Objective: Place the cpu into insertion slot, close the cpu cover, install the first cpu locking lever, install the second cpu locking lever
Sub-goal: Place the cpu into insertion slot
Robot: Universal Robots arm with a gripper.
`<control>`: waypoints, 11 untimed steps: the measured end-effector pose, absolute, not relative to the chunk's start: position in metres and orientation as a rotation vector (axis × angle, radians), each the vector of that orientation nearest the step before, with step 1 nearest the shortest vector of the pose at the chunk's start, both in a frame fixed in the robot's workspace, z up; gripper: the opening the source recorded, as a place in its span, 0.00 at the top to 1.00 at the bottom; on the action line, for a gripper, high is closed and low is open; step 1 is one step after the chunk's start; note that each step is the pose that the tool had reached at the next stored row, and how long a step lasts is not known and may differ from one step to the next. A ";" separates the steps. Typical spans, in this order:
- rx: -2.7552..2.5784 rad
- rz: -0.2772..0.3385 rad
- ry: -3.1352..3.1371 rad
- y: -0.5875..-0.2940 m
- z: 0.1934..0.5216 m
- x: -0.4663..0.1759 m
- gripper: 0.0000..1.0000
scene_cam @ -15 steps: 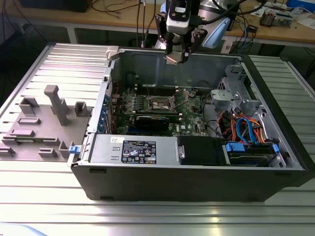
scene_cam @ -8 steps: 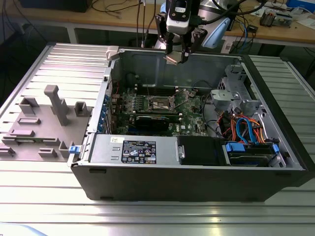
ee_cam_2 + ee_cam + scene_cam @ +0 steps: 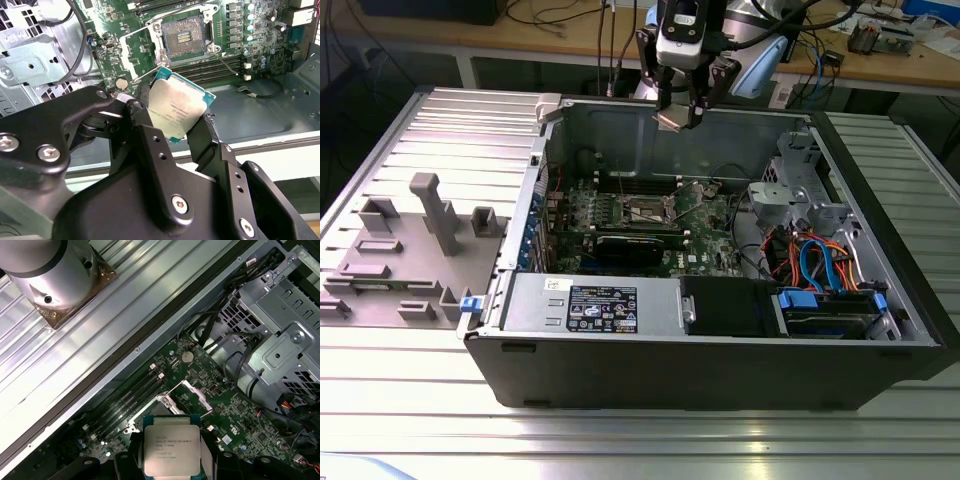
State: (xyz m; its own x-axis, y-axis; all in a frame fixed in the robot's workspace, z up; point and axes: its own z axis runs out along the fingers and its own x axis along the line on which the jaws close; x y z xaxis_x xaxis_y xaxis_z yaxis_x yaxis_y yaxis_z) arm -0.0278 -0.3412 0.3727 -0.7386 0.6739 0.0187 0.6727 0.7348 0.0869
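The gripper [image 3: 175, 115] is pinching the cpu [image 3: 179, 107] by two opposite edges between its black fingers [image 3: 141, 102], with the silver top facing the second wrist view. In the exterior view it is hanging over the open computer case [image 3: 700, 370], near the far wall. The insertion slot [image 3: 184, 38] is lying uncovered on the green circuit board [image 3: 712, 215] below, well apart from the cpu, and the cpu cover [image 3: 199, 394] is standing open just beside the slot.
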 end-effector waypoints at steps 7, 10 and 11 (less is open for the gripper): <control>1.131 0.137 2.912 -0.341 0.373 -0.028 0.46; 1.156 0.137 2.902 -0.341 0.373 -0.028 0.46; 1.168 0.137 2.897 -0.341 0.372 -0.028 0.46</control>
